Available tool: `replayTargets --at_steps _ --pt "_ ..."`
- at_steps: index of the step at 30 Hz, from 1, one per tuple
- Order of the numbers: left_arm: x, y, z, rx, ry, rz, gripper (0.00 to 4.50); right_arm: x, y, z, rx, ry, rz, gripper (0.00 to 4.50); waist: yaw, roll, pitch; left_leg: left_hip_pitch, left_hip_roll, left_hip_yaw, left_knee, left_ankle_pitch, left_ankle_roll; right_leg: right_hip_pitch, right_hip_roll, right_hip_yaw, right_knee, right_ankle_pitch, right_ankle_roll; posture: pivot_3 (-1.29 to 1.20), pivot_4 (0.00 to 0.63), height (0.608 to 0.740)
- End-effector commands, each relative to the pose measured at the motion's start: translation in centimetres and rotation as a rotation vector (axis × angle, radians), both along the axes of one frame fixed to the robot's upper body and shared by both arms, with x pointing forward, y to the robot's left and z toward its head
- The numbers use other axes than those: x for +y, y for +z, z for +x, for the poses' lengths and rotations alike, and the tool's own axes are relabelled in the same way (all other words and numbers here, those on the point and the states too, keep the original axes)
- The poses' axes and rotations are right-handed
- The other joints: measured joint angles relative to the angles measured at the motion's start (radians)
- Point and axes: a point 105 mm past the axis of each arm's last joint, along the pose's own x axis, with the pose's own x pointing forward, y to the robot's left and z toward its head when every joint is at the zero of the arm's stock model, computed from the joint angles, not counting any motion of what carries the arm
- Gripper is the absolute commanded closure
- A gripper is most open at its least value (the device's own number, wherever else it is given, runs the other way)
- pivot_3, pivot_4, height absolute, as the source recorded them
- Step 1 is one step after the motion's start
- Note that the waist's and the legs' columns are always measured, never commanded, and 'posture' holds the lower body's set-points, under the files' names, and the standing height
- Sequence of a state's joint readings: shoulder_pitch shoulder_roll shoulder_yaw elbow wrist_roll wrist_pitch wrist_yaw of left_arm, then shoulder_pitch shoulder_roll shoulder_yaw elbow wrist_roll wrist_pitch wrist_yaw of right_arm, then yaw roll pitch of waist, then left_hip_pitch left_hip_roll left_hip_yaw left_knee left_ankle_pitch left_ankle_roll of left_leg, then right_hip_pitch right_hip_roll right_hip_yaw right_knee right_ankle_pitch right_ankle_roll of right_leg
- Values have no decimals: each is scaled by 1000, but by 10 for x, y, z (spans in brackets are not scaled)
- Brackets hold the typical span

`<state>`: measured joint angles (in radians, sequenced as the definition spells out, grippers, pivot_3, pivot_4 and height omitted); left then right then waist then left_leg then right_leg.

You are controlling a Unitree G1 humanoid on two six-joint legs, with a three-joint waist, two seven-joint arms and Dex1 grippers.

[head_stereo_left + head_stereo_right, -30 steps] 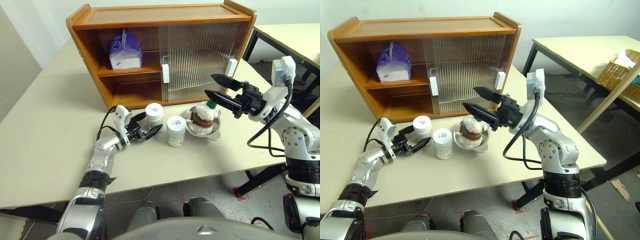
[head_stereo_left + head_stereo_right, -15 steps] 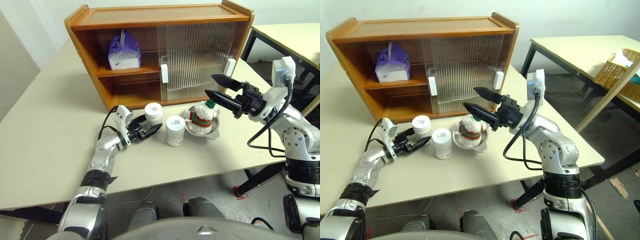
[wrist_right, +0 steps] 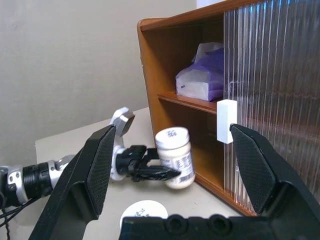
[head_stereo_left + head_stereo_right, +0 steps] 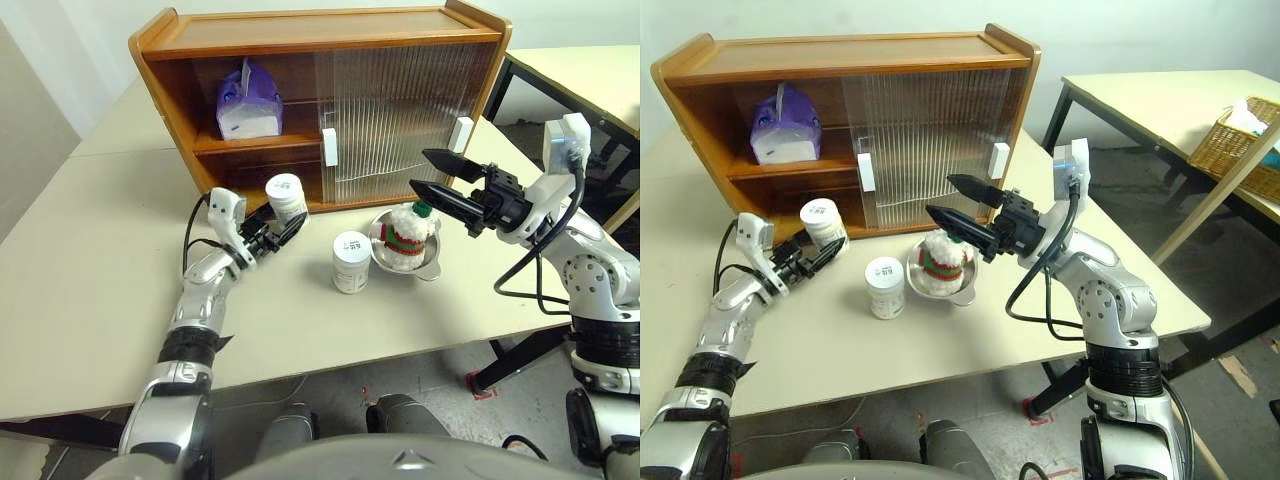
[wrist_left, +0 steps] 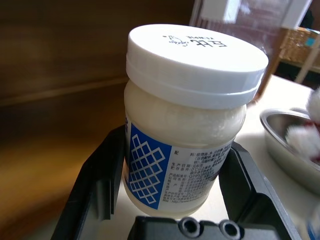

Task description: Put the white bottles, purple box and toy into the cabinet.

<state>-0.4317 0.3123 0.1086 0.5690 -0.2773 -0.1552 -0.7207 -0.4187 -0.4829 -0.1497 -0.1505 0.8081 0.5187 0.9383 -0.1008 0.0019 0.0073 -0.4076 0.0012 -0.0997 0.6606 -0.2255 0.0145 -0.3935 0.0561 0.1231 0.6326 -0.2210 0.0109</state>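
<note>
Your left tool grips one white bottle, a finger on each side of its label, and holds it tilted, lifted clear of the tabletop, in front of the cabinet's open lower shelf. The cabinet stands along the far edge of the tabletop. Its open bay is on your left; the ribbed doors cover the rest. The purple box sits on the upper shelf of that open bay. The second bottle stands upright on the tabletop nearer the front edge, just beside a steel bowl. The toy sits in that bowl. Your right tool hangs above the bowl with its fingers spread wide, holding nothing.
</note>
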Motion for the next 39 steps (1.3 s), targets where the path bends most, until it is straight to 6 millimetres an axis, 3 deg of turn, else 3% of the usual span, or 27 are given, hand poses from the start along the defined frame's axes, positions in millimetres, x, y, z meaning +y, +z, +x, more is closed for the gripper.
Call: replayTargets --at_steps 1,19,39 --pt "2 9 12 -31 43 -2 1439 2 3 -1 -16 9 -3 0 0 0 0 0 0 0 0 0 0 0 0 0 0 0 0 -161 0 740" --pt "34 11 45 -2 341 -11 1439 1 3 -1 -17 5 -3 0 -4 0 0 0 -3 1 2 2 4 2 0 1 0 2 5 -166 0 740" --pt "17 3 71 91 499 59 1439 1 2 -3 -16 -4 0 0 -9 -1 1 0 -16 1 3 6 10 4 -2 1 -1 3 15 -195 0 740"
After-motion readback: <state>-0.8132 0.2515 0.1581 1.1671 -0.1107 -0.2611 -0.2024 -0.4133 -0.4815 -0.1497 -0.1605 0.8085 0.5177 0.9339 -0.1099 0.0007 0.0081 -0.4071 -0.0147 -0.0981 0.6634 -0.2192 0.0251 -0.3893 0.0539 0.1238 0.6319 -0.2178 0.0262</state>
